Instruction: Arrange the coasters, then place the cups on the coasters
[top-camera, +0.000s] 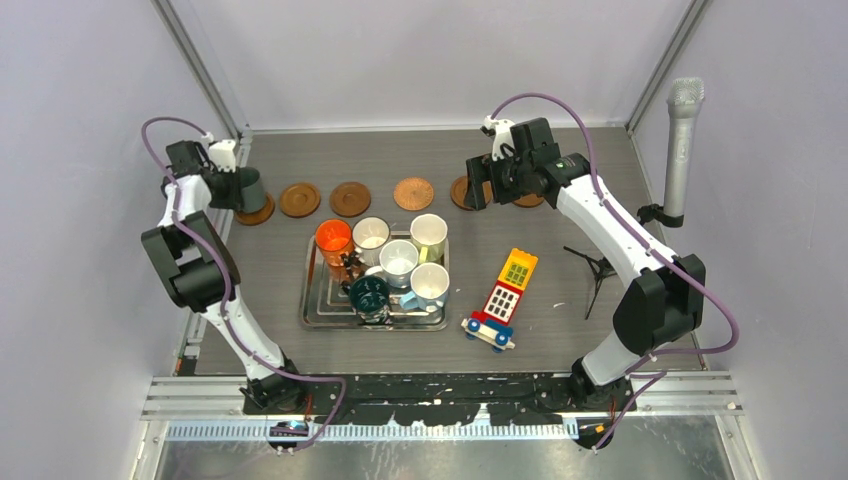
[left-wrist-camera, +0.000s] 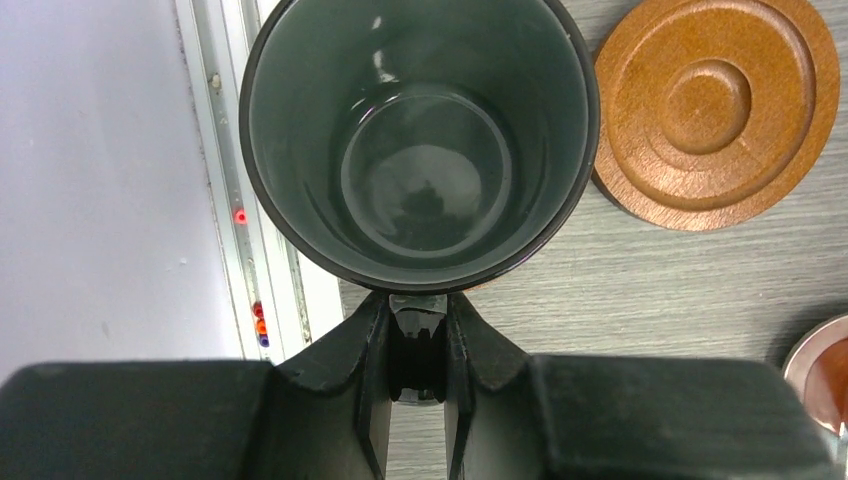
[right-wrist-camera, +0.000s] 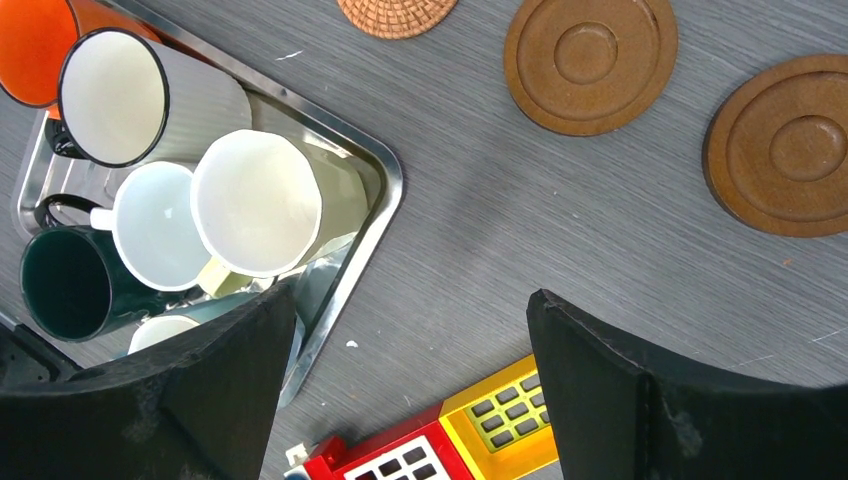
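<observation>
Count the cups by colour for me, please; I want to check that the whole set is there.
Orange cup: 1
Dark green cups: 2, one of them held in the left tool
Pale yellow cup: 1
White cups: 2
Light blue cup: 1
Total: 7

White left arm (top-camera: 235, 330) and right arm (top-camera: 605, 220), black joints (top-camera: 185, 265), looping purple cables (top-camera: 540, 96), matte black gripper fingers (right-wrist-camera: 640, 390)

I can read no text, label, brand or number in any of my views. The toy block (top-camera: 505, 293) on the bench (top-camera: 420, 350) shows small grids of squares on its yellow and red faces, possibly printed keys, but too small to tell.
</observation>
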